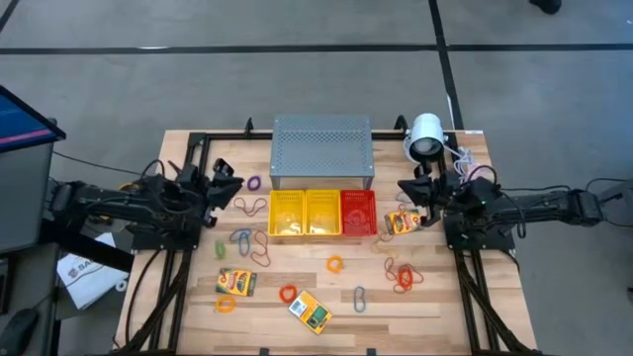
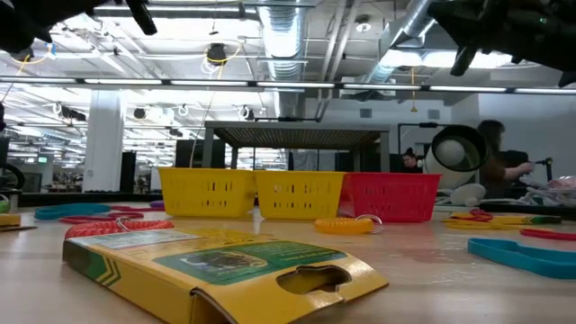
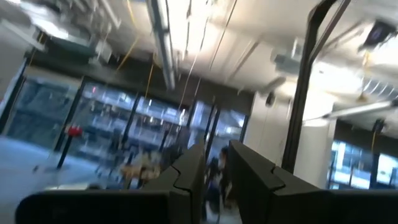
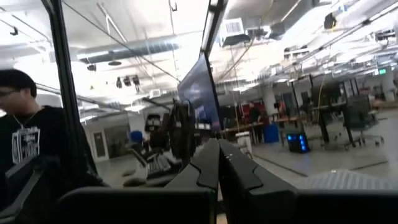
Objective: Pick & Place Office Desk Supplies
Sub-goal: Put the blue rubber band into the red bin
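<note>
Nearest, yellow-and-green card box (image 2: pixel 225 270) lies flat; left pincer (image 3: pixel 214 177) slightly apart, right pincer (image 4: pixel 219 171) together, risk mis-grasping thin bands.

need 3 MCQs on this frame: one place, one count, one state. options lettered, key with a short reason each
1. Where does the red basket sit?
A. At the right end of the basket row
B. Between the two yellow baskets
C. On top of the grey perforated box

2. How many yellow baskets are in the row?
A. One
B. Two
C. Four

3. How are the right claw fingers?
A. Spread wide
B. Shut on a card box
C. Shut, holding nothing

Key: 1 A, the high view shows it right of both yellow ones. 2 B, two yellow ones stand side by side. 3 C, the right wrist view shows the fingers pressed together with nothing between.
</note>
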Tool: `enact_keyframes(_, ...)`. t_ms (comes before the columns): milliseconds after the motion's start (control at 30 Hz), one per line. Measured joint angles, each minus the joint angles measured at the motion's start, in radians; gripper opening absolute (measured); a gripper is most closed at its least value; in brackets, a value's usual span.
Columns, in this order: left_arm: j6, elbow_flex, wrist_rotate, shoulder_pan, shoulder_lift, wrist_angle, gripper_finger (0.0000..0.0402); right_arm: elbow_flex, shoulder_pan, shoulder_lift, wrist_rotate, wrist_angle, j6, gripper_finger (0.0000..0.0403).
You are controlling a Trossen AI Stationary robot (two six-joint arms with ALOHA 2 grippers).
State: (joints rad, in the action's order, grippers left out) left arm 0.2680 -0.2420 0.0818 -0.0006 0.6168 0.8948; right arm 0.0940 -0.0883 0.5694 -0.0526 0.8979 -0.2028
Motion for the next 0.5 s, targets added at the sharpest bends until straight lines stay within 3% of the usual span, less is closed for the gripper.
enact_keyframes(300,-0.083,0.000,0.000,0.000,0.083,-0.115,0.0067,0.041,0.000,0.002,0.033,-0.024,-0.067,0.0000)
enact_keyframes(500,-0.156,-0.052,0.000,0.000,0.133,-0.199,0.0067,0.220,0.001,0.081,0.104,-0.305,0.016,0.0000)
